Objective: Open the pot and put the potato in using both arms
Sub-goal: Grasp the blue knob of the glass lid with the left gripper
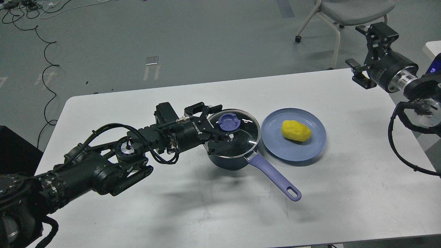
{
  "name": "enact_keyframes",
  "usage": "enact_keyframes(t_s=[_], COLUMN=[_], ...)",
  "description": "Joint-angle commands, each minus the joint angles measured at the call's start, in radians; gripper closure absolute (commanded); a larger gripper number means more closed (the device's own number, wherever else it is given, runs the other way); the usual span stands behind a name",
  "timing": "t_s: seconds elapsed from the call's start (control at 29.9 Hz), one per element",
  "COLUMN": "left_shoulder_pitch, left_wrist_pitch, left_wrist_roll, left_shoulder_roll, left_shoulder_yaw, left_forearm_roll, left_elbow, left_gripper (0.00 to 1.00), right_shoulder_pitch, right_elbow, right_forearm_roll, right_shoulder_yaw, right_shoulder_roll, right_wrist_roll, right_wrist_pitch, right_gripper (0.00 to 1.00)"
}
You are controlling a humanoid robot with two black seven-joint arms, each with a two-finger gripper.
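Observation:
A dark blue pot (227, 161) with a purple handle (275, 177) stands mid-table. Its glass lid (245, 135) with a purple knob (229, 121) is on it. My left gripper (224, 123) is open low over the lid's left side, one finger behind the knob and one in front, not closed on it. A yellow potato (295, 130) lies on a blue plate (275, 146) just right of the pot. My right gripper (355, 45) is open and empty, raised above the table's far right corner.
The white table (206, 213) has free surface in front of and left of the pot. A grey chair (348, 13) stands behind the table at the right. Cables (44, 58) lie on the floor at the far left.

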Motion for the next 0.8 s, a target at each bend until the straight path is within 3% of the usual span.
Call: enact_keyframes(t_s=[0.0,0.33,0.4,0.43,0.47,0.77], left_shoulder_pitch=[-0.002,0.005,0.005,0.005,0.005,0.010], left_wrist_pitch=[0.000,0.000,0.000,-0.001,-0.001,-0.001], left_wrist_roll=[0.000,-0.006,-0.018,-0.021,-0.021,-0.021], left_shoulder_roll=[-0.002,-0.011,-0.011,-0.011,-0.011,-0.008], left_shoulder_yaw=[0.007,0.014,0.014,0.014,0.014,0.016], left_forearm_roll=[0.000,0.000,-0.002,-0.002,-0.002,0.000], left_elbow=[0.002,0.015,0.014,0.015,0.015,0.014], left_gripper=[0.03,0.24,0.40,0.61,0.67,0.72], right_shoulder_pitch=[-0.002,-0.002,-0.003,-0.005,-0.005,-0.011], right_elbow=[-0.003,-0.006,-0.008,-0.008,-0.008,-0.008], right_forearm_roll=[0.000,0.000,0.000,0.000,0.000,-0.002], right_shoulder_yaw=[-0.001,-0.003,-0.006,-0.008,-0.008,-0.008], right_shoulder_roll=[0.000,0.000,0.000,0.000,0.000,0.000], right_wrist_roll=[0.000,0.000,0.000,0.000,0.000,0.002], right_wrist_pitch=[0.000,0.002,0.000,0.000,0.000,0.000], right_gripper=[0.00,0.00,0.00,0.00,0.00,0.00])
